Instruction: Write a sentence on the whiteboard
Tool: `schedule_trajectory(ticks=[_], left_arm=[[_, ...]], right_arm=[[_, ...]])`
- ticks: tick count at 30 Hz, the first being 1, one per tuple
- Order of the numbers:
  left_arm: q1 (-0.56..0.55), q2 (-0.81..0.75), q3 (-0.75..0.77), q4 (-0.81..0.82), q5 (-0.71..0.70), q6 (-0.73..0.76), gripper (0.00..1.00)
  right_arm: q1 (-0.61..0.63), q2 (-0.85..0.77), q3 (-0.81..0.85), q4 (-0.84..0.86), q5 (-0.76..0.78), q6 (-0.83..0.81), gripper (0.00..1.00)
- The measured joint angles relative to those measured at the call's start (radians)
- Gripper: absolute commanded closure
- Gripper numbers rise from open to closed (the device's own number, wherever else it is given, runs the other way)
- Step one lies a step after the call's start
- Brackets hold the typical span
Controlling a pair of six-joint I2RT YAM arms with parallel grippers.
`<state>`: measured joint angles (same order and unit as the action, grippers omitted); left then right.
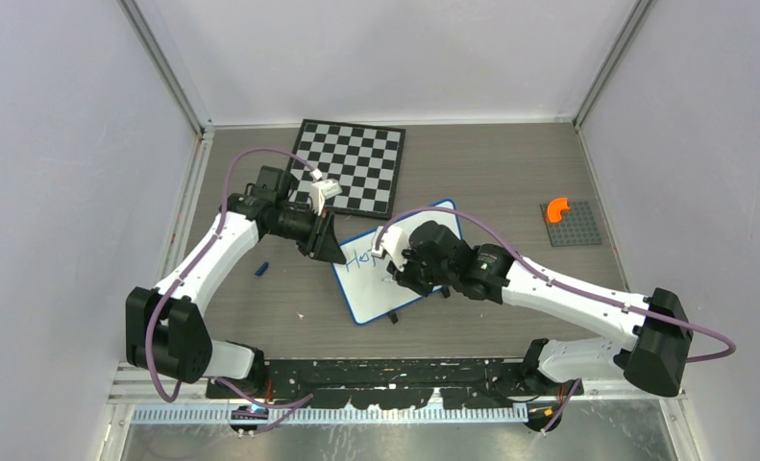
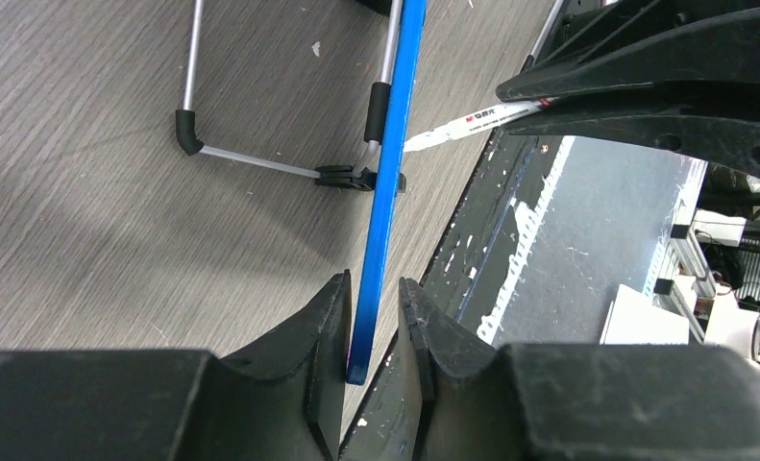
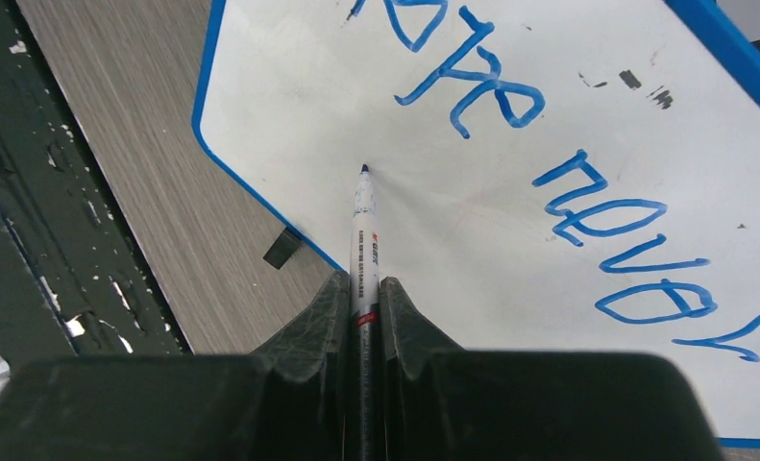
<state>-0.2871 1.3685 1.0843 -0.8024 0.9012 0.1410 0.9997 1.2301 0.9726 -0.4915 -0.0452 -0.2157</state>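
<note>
The whiteboard (image 1: 376, 293), white with a blue rim, lies tilted at the table's middle. My left gripper (image 1: 330, 252) is at its upper left corner. In the left wrist view its jaws (image 2: 374, 279) straddle the blue rim (image 2: 385, 192), which touches one finger. My right gripper (image 1: 395, 269) is shut on a white marker (image 3: 365, 240), whose tip touches the board (image 3: 289, 115) below the writing. The sentence (image 3: 549, 154) shows blue "Hope" and "never" in one line. The marker also shows in the left wrist view (image 2: 457, 127).
A black-and-white chessboard (image 1: 350, 163) lies behind the whiteboard. A grey baseplate (image 1: 570, 230) with an orange piece (image 1: 554, 209) lies at the right. A small blue cap (image 1: 261, 269) lies left of the whiteboard. A black rail (image 1: 395, 370) runs along the near edge.
</note>
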Motion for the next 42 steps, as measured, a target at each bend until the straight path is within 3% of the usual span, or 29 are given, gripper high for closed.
schedule_trajectory(ticks=[42], left_arm=[[0.000,0.002,0.000,0.005,-0.012,-0.001,0.74]], right_arm=[[0.017,0.003,-0.032,0.050,0.036,-0.043,1.00]])
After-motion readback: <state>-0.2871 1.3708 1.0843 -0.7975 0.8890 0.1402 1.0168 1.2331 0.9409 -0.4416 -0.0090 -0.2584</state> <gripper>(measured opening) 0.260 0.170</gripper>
